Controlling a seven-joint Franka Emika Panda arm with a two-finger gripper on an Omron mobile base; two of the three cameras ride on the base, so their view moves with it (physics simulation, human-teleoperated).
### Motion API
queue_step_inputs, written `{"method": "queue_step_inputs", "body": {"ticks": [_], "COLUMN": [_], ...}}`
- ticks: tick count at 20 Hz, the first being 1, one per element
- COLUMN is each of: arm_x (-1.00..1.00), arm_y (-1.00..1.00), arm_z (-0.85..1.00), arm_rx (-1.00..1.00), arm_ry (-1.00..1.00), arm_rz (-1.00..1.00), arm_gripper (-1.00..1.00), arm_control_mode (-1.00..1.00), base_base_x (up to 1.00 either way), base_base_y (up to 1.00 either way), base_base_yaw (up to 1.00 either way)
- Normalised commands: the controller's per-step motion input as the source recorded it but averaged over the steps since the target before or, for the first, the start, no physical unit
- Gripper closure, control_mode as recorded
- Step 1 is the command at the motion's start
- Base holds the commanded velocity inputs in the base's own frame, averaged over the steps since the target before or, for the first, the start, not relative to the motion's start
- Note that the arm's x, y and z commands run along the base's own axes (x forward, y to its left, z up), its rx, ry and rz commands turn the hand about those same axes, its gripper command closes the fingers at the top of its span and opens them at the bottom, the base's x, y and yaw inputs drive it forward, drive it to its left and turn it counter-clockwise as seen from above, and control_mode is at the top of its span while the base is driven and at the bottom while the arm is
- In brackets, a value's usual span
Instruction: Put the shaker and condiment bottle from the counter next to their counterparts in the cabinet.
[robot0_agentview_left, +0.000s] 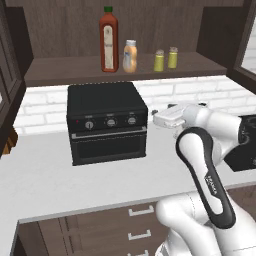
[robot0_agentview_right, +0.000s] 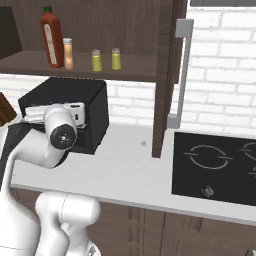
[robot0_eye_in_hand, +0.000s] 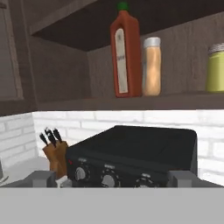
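The dark wooden cabinet's shelf (robot0_agentview_left: 60, 70) carries the tall red sauce bottle with a green cap (robot0_agentview_left: 108, 40) and, close on its right, the squat peach-orange condiment bottle (robot0_agentview_left: 130, 56). Further right, two alike yellow-green shakers (robot0_agentview_left: 159, 60) (robot0_agentview_left: 173, 57) stand side by side. In the hand view the red bottle (robot0_eye_in_hand: 126, 54) and condiment bottle (robot0_eye_in_hand: 152, 66) stand together, with one shaker (robot0_eye_in_hand: 215, 68) at the right edge. My gripper (robot0_eye_in_hand: 112, 179) is open and empty. It hangs below the shelf, over the white counter (robot0_agentview_left: 45, 180), level with the toaster oven's top.
A black toaster oven (robot0_agentview_left: 107, 122) sits on the counter under the shelf, just left of my hand (robot0_agentview_left: 167, 118). A knife block (robot0_eye_in_hand: 54, 155) stands at the far left by the brick wall. A black cooktop (robot0_agentview_right: 215, 167) lies to the right, past the cabinet's side panel (robot0_agentview_right: 162, 100).
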Motion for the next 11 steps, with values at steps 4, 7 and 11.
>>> {"method": "queue_step_inputs", "body": {"ticks": [4, 7, 11], "arm_x": [-0.21, 0.00, 0.00], "arm_y": [-0.02, 0.00, 0.00], "arm_z": [-0.18, 0.00, 0.00], "arm_rx": [-0.01, 0.00, 0.00], "arm_ry": [0.11, 0.00, 0.00], "arm_rz": [0.00, 0.00, 0.00], "arm_gripper": [-1.00, -1.00, -1.00], "arm_control_mode": [-1.00, -1.00, -1.00], "base_base_x": [0.00, 0.00, 0.00], "base_base_y": [0.00, 0.00, 0.00], "base_base_yaw": [0.00, 0.00, 0.00]}}
